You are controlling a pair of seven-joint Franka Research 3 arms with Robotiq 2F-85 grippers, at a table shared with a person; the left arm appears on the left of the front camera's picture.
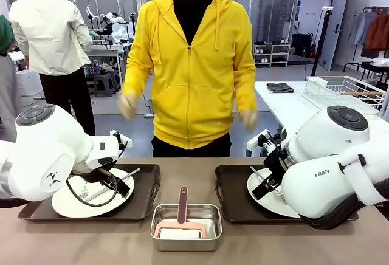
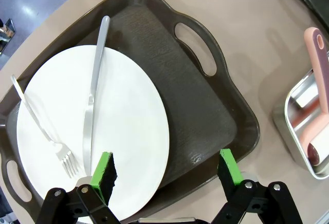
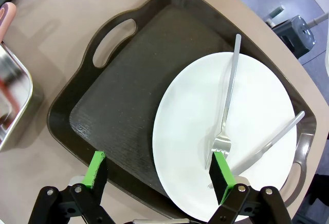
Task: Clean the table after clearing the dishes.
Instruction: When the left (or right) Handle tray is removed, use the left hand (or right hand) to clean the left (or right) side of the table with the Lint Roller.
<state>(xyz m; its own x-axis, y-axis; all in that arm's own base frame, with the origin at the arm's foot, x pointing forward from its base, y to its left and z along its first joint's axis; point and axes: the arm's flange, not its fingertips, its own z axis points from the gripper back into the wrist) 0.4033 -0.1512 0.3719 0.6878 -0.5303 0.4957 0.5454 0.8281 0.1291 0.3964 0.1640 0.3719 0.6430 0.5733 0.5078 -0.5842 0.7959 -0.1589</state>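
Observation:
Two dark brown handled trays sit on the greyish-brown table [image 1: 185, 174], the left tray [image 1: 146, 186] and the right tray [image 1: 231, 186]. Each carries a white plate with a fork and knife. My left gripper [image 1: 114, 183] hovers open just above the left plate [image 2: 118, 121]; one fingertip is over the plate's rim, the other over the tray [image 2: 205, 106]. A knife [image 2: 95, 90] and fork [image 2: 46, 131] lie on that plate. My right gripper [image 3: 159, 167] hangs open over the right tray [image 3: 123, 100] and plate [image 3: 247, 106], near its fork [image 3: 229, 90] and knife [image 3: 277, 134].
A small steel tin [image 1: 185, 225] holding a pink-handled tool [image 1: 182, 204] stands at the table's near middle, between the trays. A person in a yellow hoodie [image 1: 194, 64] stands at the far edge with both hands raised off the table. A white side table [image 1: 292, 104] stands behind, to the right.

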